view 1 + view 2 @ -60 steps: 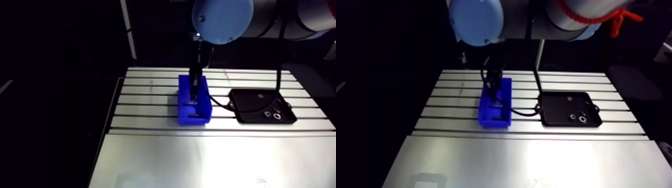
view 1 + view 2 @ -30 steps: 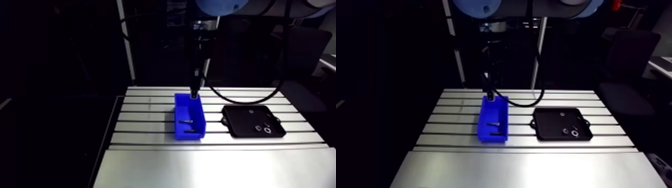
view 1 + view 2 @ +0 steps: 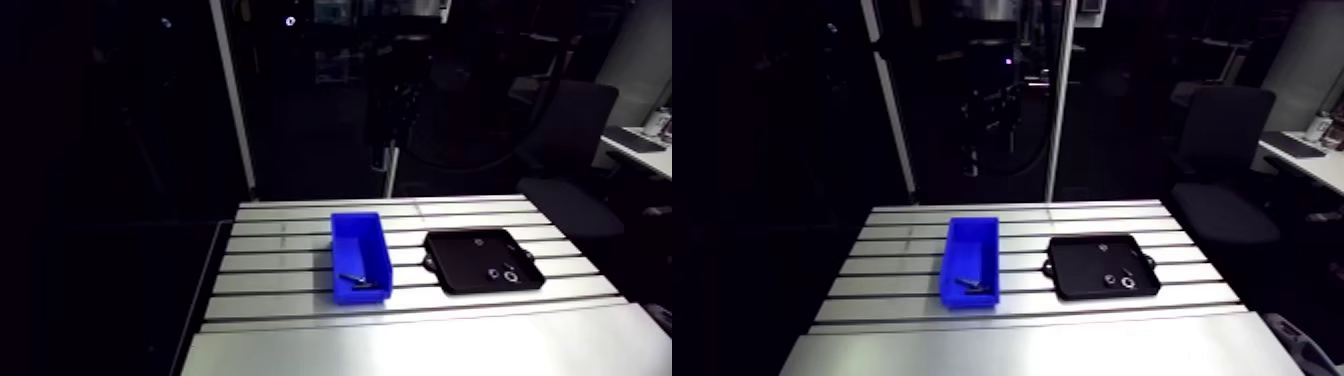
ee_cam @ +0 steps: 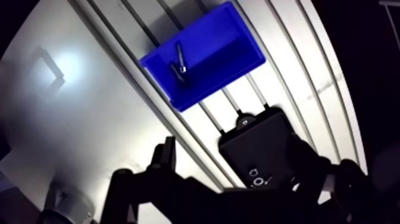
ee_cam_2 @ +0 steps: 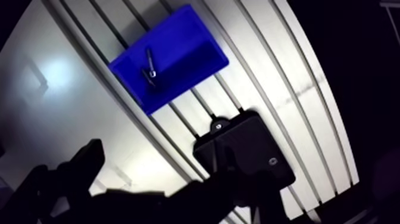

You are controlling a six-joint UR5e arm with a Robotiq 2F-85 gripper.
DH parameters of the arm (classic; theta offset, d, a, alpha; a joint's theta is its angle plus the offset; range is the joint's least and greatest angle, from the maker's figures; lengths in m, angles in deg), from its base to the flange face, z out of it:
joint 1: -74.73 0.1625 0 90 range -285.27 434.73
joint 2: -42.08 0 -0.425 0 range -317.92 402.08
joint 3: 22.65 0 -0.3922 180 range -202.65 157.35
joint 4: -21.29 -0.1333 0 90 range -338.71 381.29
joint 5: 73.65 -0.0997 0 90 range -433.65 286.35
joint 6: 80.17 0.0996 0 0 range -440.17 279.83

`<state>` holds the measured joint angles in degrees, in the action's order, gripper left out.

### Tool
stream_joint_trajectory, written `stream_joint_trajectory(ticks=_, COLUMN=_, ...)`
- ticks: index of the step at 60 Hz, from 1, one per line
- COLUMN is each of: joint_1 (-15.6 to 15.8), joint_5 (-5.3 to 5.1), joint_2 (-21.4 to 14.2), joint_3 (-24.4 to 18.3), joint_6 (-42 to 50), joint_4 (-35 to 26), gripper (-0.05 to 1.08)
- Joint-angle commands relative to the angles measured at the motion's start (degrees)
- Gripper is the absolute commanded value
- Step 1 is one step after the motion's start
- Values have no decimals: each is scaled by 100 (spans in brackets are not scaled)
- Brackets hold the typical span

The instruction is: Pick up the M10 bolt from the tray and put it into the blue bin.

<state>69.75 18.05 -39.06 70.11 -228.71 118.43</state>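
The gripper hangs high and points downward, and in the wrist view its two dark fingers stand wide apart, gripping nothing.

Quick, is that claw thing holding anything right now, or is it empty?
Gripper: open, fingers apart, holding nothing.
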Motion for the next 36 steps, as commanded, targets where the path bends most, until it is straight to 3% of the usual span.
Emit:
stream_joint_trajectory(ticks=1, joint_1=-635, joint_5=-69, joint_2=-463, joint_3=-1187, joint_6=4796, joint_4=-1323, gripper=1)
stream_joint_trajectory(ticks=20, joint_1=-609, joint_5=-111, joint_2=-357, joint_3=-1334, joint_6=5141, joint_4=-1367, gripper=1)
stream_joint_trajectory(ticks=30, joint_1=-600, joint_5=-272, joint_2=-184, joint_3=-1460, joint_6=5198, joint_4=-1538, gripper=1)
stream_joint_trajectory(ticks=32, joint_1=-600, joint_5=-381, joint_2=-135, joint_3=-1527, joint_6=5199, joint_4=-1571, gripper=1)
stream_joint_trajectory(ticks=36, joint_1=-600, joint_5=-394, joint_2=-126, joint_3=-1545, joint_6=5208, joint_4=-1571, gripper=1)
